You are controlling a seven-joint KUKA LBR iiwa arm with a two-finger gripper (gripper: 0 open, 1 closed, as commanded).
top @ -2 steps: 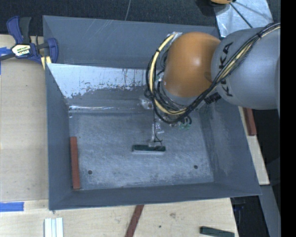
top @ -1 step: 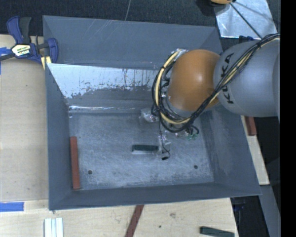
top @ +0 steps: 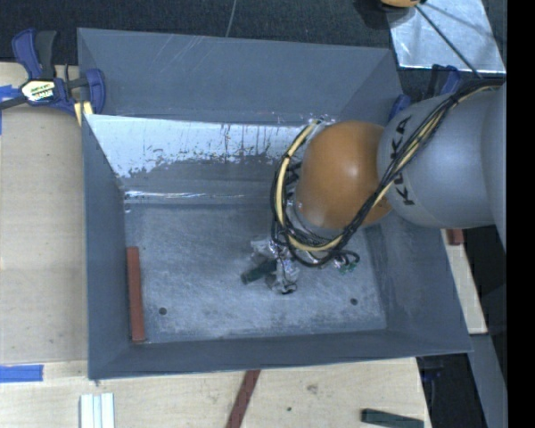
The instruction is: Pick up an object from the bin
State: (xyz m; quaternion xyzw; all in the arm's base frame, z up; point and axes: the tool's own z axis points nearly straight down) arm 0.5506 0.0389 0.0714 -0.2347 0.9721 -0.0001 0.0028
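Reaching from the right, the pincer (top: 283,273) hung low over the middle of the bin (top: 187,306) floor, just beside a small dark green piece (top: 253,276); its state, apart or together, could not be told.

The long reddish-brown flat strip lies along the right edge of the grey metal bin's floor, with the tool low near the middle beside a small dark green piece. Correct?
No: the camera view shows the long reddish-brown flat strip along the left edge of the grey metal bin's floor. The tool is low near the middle beside the small dark green piece, as stated.
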